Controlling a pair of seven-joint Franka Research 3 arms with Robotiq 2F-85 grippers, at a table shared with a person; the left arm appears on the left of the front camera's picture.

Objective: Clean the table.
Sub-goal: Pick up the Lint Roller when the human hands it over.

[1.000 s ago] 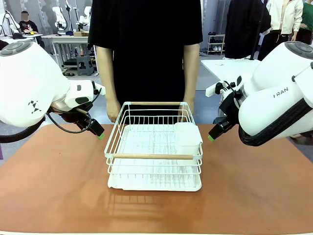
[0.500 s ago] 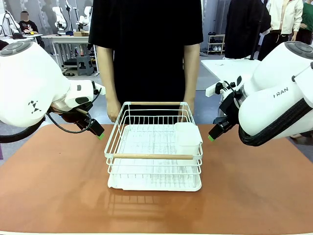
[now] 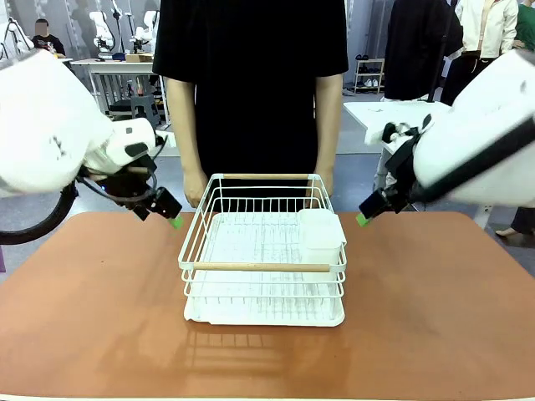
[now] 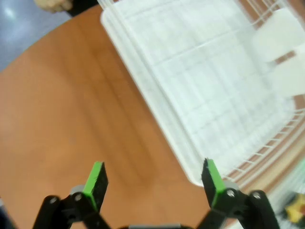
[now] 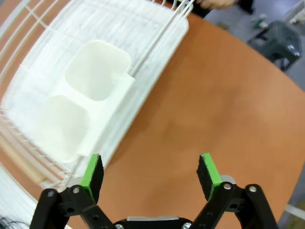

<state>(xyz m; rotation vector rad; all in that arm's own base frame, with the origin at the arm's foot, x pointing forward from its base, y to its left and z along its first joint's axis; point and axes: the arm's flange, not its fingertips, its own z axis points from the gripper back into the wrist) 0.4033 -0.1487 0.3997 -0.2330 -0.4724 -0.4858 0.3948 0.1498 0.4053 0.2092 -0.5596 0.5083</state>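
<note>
- left gripper (image 3: 175,221): hangs over the far-left part of the table (image 3: 92,292), just off the left side of the wire rack (image 3: 191,242). Jaws are spread wide and nothing sits between the green pads (image 4: 96,177).
- table: wide terracotta top, rigid, smooth and matte. It is the surface to be cleared, not something to lift. No crumbs or spills are visible; the rack is the one item on it.
- wire rack: sits mid-table, nearer the far edge than the near edge, on a white drip tray (image 3: 263,318). Judged light, stiff and hollow. The thin coated wires are probably slick under the pads.
- where to hold (judgement): the wooden bars, near bar (image 3: 261,267) and far bar (image 3: 266,176), or the top rim wire on each side. One gripper per side would keep the lift level. The tray may be loose under the frame and could slide or stay behind.
- cutlery cup (image 3: 320,234): white, hung inside the rack's right side. It looks like thin plastic and looks empty. How firmly it clips on can't be told.
- person: stands at the far edge, hands (image 3: 194,188) low just behind the rack's far bar. Contact with the rack can't be told.
- right gripper (image 3: 361,220): hangs over the far-right part of the table, just off the rack's right side. Jaws are apart and empty, with bare top under the pads (image 5: 208,172).
</note>
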